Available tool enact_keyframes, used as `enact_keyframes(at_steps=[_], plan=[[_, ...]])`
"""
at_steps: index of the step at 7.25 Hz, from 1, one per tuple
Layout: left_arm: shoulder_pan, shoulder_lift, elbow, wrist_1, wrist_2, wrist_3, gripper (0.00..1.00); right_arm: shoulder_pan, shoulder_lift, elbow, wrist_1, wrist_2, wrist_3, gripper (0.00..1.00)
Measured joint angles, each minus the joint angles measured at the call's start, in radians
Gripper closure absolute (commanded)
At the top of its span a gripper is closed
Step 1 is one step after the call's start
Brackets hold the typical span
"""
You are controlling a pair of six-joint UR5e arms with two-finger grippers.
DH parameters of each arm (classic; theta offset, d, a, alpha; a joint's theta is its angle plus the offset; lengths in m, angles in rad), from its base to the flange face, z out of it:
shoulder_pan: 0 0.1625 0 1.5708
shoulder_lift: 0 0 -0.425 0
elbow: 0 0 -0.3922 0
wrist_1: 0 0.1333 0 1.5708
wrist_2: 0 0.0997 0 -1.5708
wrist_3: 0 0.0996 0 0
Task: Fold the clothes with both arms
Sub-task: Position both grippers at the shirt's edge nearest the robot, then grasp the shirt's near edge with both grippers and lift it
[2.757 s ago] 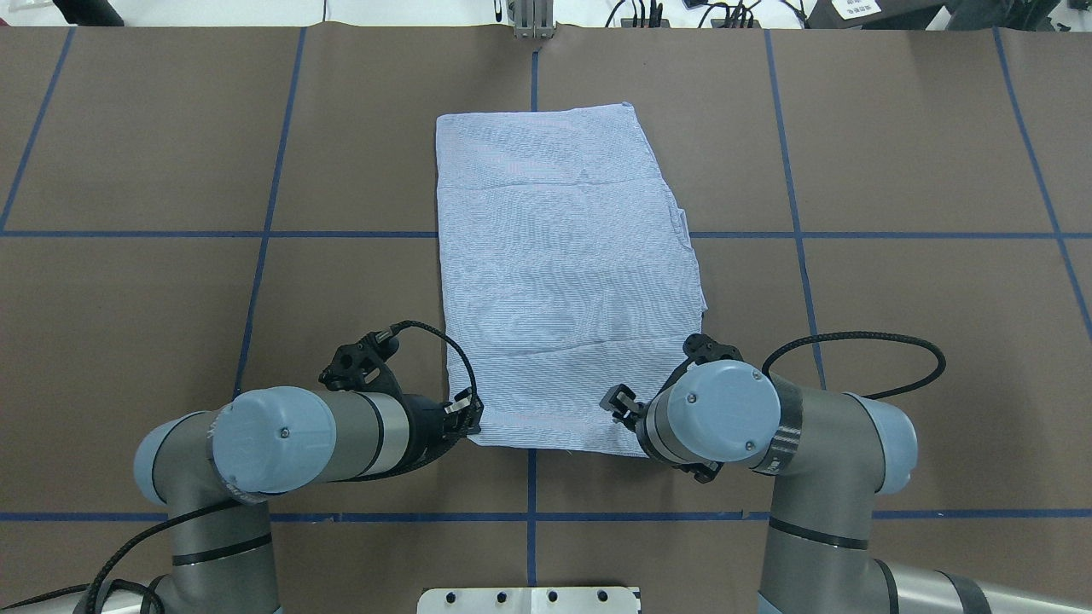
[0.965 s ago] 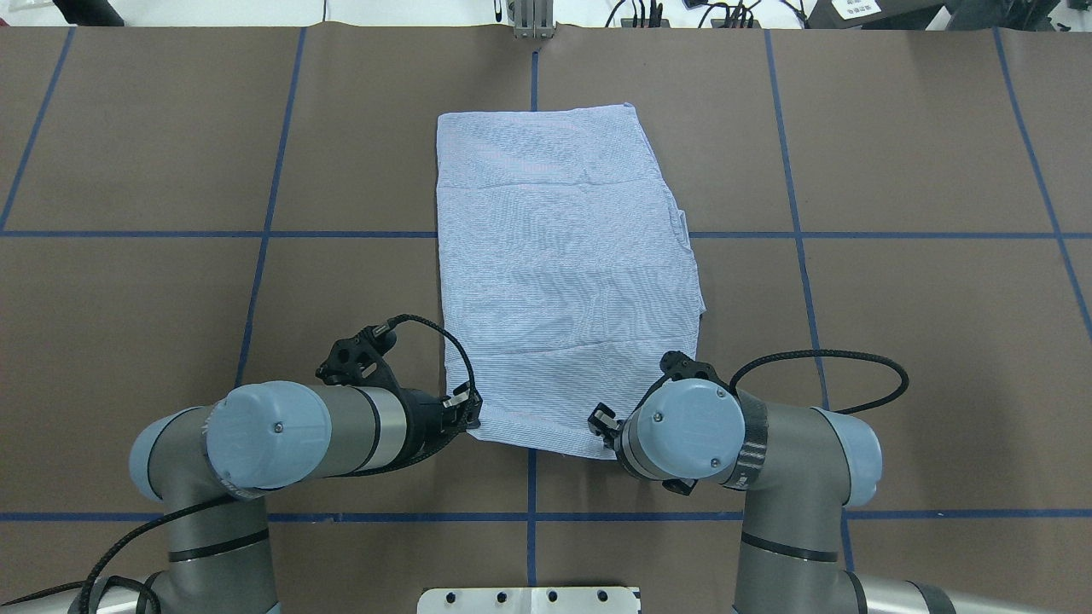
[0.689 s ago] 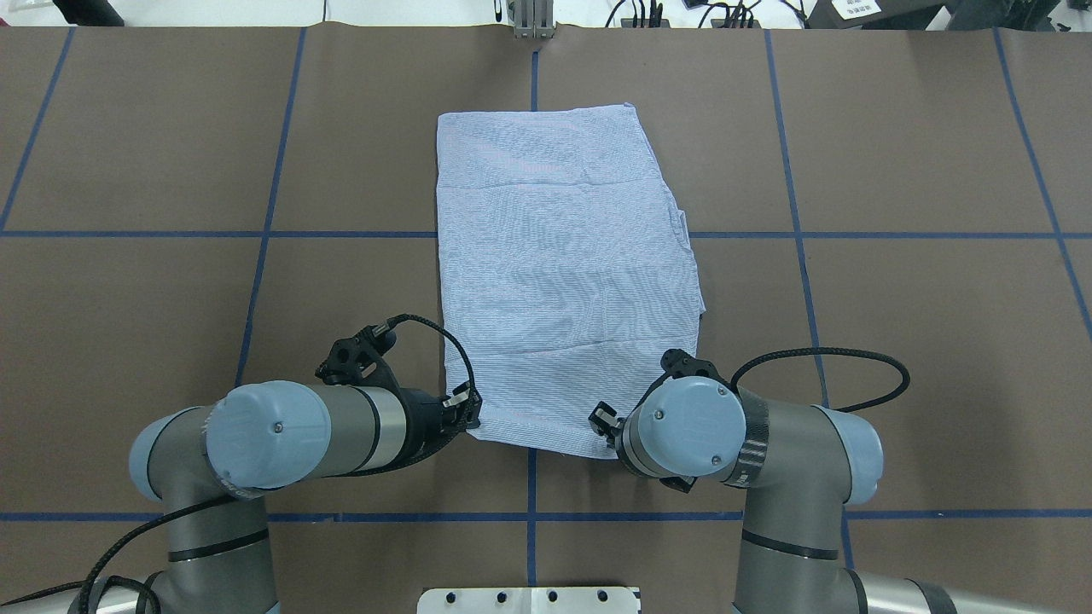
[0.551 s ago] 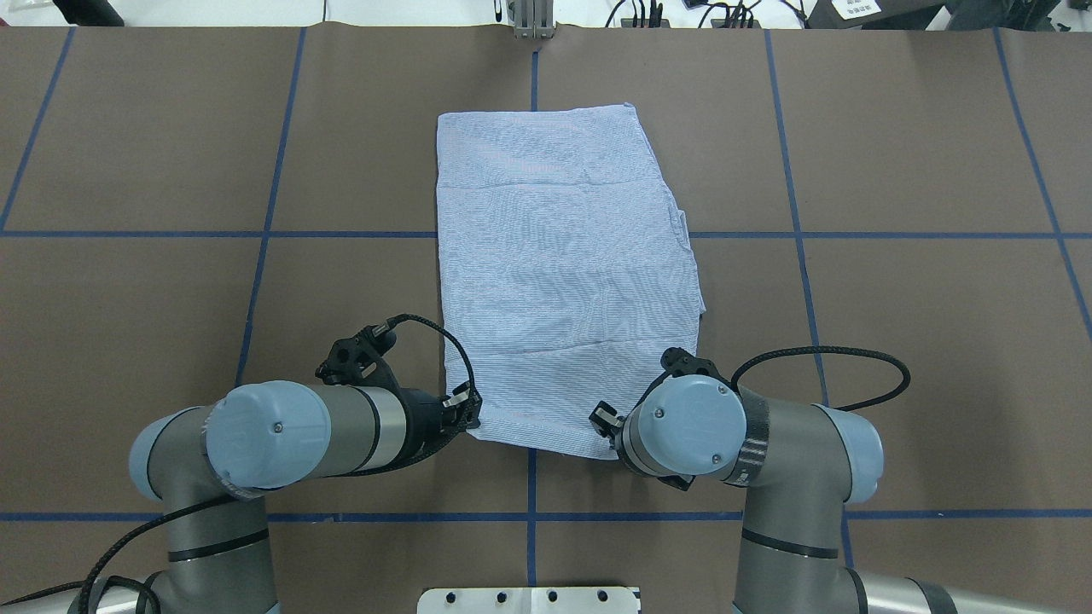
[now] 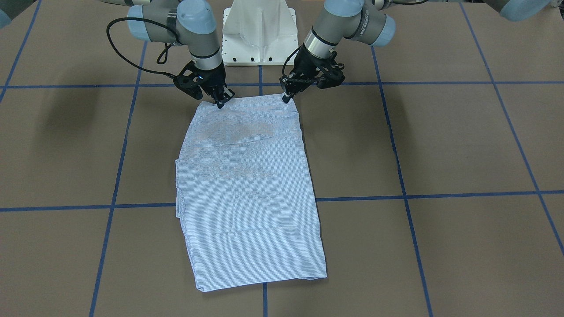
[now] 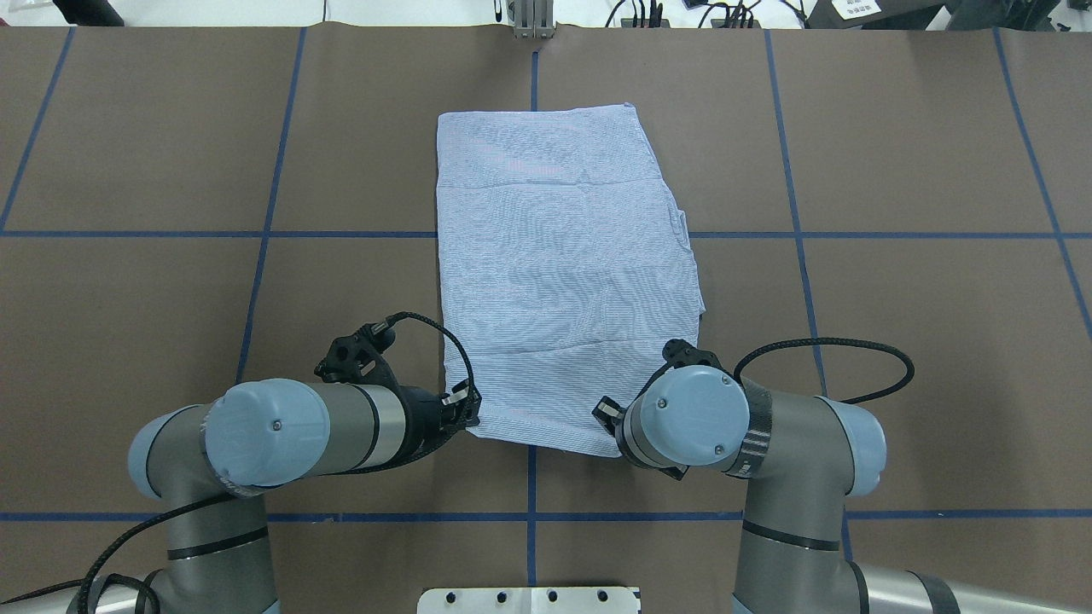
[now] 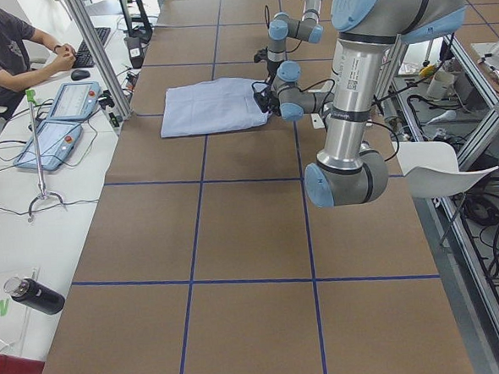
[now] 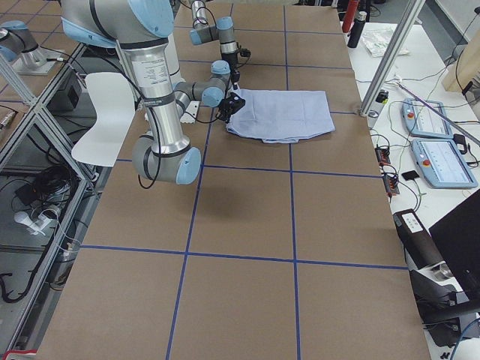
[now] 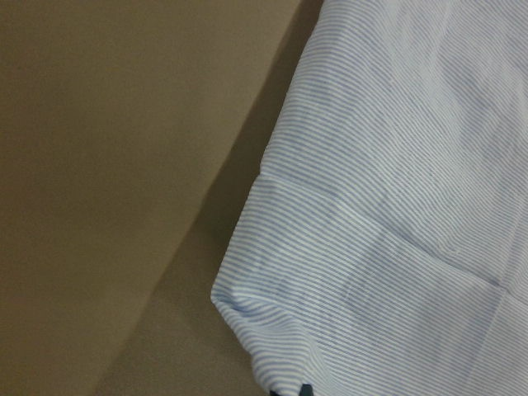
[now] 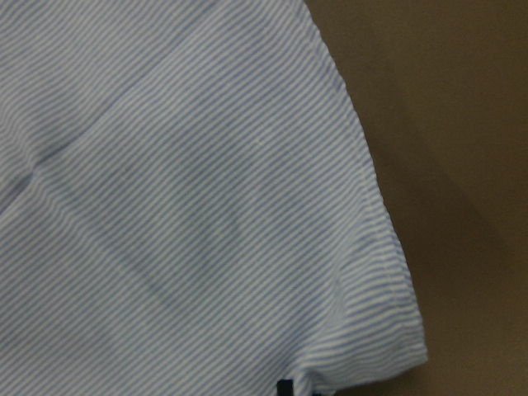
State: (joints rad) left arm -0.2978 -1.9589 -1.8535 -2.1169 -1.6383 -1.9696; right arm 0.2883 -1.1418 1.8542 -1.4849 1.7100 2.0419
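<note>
The clothes are one light blue, finely striped shirt (image 6: 563,273), folded into a long rectangle in the middle of the brown table (image 6: 896,341). Its near hem lies between my two arms. My left gripper (image 6: 467,415) is shut on the near left corner of the hem, seen in the front view as the left gripper (image 5: 286,97) pinching the cloth. My right gripper (image 6: 606,413) is closing on the near right corner, with the right gripper (image 5: 220,104) in the front view. Both wrist views are filled with the shirt's corner (image 9: 396,206) (image 10: 181,206). The near hem sits slightly raised.
The white pedestal base (image 5: 259,31) stands just behind the grippers. Blue tape lines (image 6: 531,477) grid the table. A metal bracket (image 6: 533,21) sits at the far edge. A seated person (image 7: 4,49), control tablets (image 7: 55,123) and a bottle (image 7: 36,295) are at the side desk.
Since 2.8 s ago the right gripper has come down open to the near hem, the right arm shifting left. Over the last second the arms have barely moved, but the right gripper has nearly closed.
</note>
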Motion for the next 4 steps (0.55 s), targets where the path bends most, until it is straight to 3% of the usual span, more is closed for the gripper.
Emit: enact_keyframes(at_steps=[4], plan=[[-0.023, 0.008, -0.066, 0.051, -0.054, 0.008, 1.00, 0.021, -0.002, 0.070, -0.001, 0.025, -0.002, 1.00]])
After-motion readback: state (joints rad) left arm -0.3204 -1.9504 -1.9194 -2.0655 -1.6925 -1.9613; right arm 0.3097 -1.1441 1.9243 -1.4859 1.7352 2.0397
